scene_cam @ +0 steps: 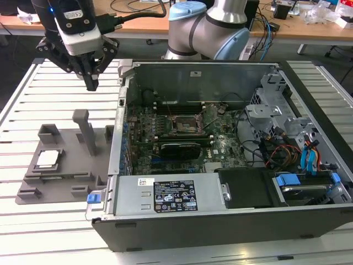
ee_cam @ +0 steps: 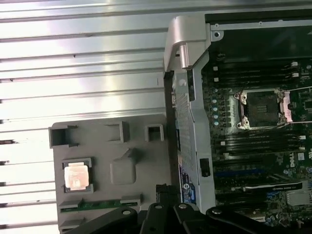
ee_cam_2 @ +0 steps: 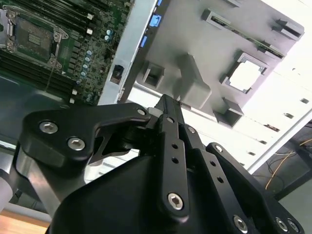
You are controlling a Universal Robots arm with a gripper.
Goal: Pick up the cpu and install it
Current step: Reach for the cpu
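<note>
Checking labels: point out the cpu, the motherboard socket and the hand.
cpu (scene_cam: 47, 159), exterior view, centre of its metal top.
socket (scene_cam: 185, 125), exterior view, middle of its frame.
hand (scene_cam: 91, 83), exterior view, between its fingertips.

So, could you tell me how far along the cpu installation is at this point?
Nothing looks done yet. The cpu lies in its recess on the grey tray, untouched. In hand: the claw hangs shut and empty above the slatted table, apart from the tray, beside the open computer case. Pick-up and seating are both left: the motherboard socket looks empty.
</note>
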